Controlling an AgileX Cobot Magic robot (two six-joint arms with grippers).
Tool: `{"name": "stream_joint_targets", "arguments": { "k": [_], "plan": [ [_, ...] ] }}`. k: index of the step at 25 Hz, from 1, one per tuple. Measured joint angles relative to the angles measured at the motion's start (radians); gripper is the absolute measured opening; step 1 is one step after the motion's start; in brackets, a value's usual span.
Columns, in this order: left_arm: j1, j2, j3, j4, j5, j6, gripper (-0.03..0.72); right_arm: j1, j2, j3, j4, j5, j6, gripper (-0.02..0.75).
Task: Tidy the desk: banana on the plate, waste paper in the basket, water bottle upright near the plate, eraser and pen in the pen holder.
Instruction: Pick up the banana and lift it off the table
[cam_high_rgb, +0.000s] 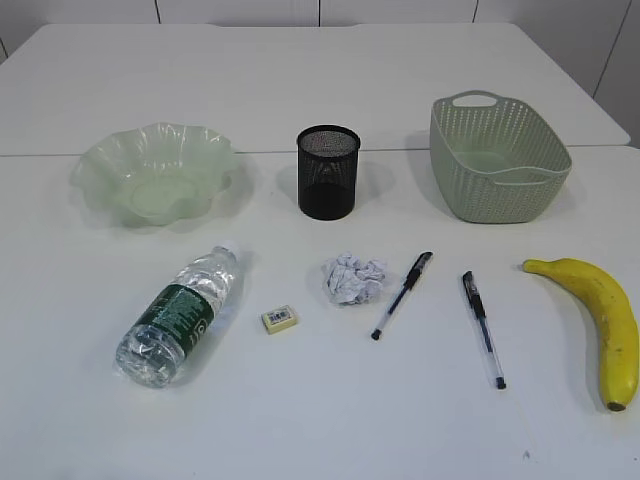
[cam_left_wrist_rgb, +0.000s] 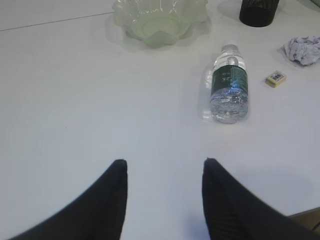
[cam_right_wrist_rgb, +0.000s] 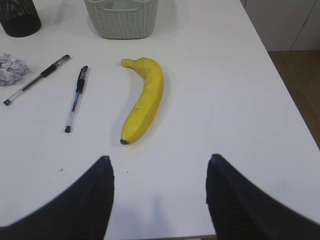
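Note:
A yellow banana lies at the right of the white table. A clear water bottle lies on its side at the left. Crumpled waste paper sits mid-table, with a small yellow eraser to its left. Two pens lie right of the paper. Behind stand a pale green wavy plate, a black mesh pen holder and a green woven basket. My left gripper and right gripper are open and empty above bare table.
The table's right edge runs well to the right of the banana, with brown floor beyond it. A second white table adjoins at the back. Neither arm shows in the exterior view.

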Motion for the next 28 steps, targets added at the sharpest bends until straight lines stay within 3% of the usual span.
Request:
{"name": "stream_joint_targets", "arguments": {
  "k": [28],
  "plan": [
    [0.0, 0.0, 0.0, 0.0, 0.0, 0.0, 0.341, 0.0, 0.0, 0.0, 0.0, 0.0, 0.0, 0.435]
  ]
}}
